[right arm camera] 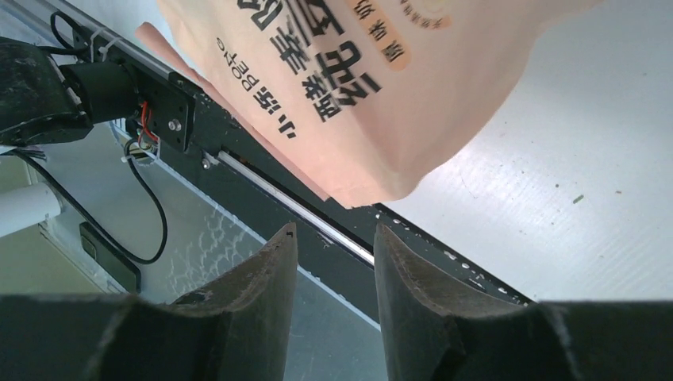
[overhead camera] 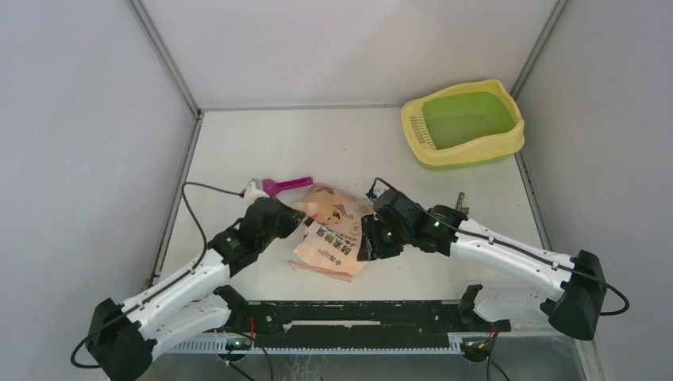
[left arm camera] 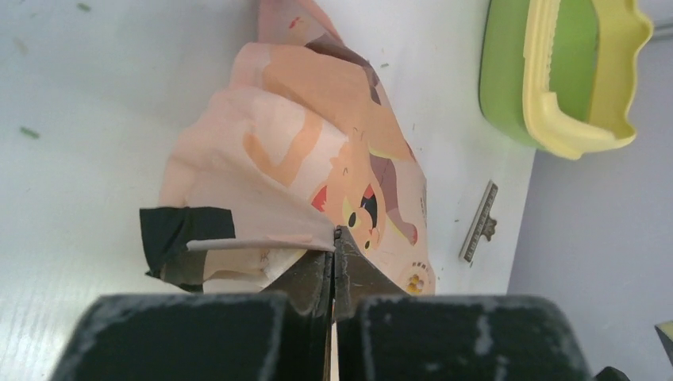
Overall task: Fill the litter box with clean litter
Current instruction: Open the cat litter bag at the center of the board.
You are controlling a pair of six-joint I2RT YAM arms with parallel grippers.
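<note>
The left claw is pressed together on the bag's taped edge. The right claw is spread, with the bag's lower corner just above its gap. The litter box stands at the desk's far right corner, well apart from both claws. Scattered litter specks lie on the desk.

Top camera overlooks the whole table from its near edge. Both wrist cameras hug the printed bag: left faces the far-right corner, right the near edge.
</note>
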